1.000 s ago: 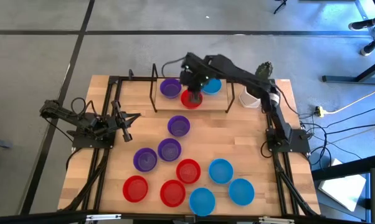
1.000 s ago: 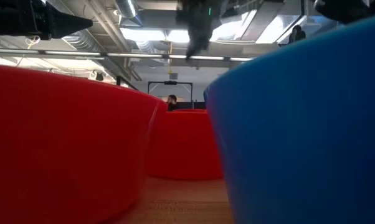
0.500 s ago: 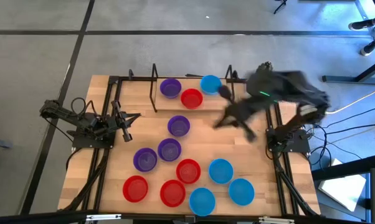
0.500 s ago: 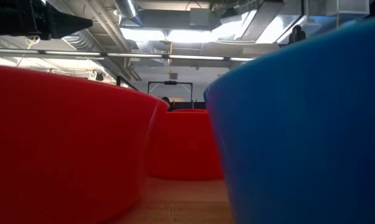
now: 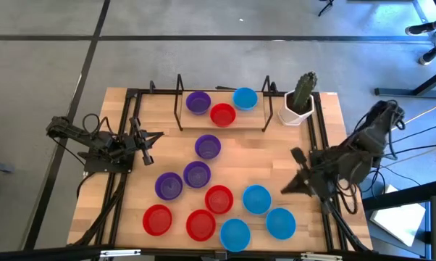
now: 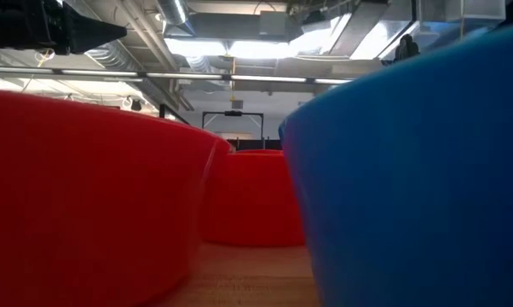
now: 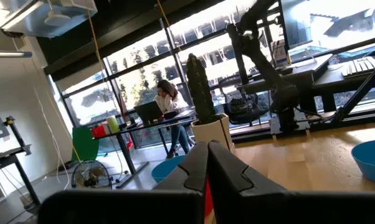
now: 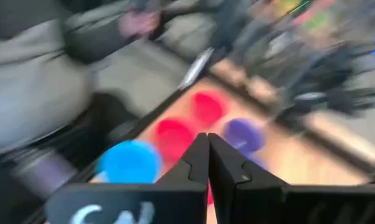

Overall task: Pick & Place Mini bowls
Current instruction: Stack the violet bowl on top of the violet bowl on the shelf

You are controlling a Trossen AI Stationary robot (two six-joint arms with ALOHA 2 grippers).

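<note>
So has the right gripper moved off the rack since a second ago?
Yes. The right gripper pulled away from the rack to the table's right side, shut and empty.

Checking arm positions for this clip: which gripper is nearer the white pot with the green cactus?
Right. The right gripper sits just in front of the white pot with the green cactus on the same side; the left gripper rests across the table.

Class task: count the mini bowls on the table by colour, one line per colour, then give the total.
Purple mini bowls: 4
Red mini bowls: 4
Light blue mini bowls: 4
Total: 12
</note>
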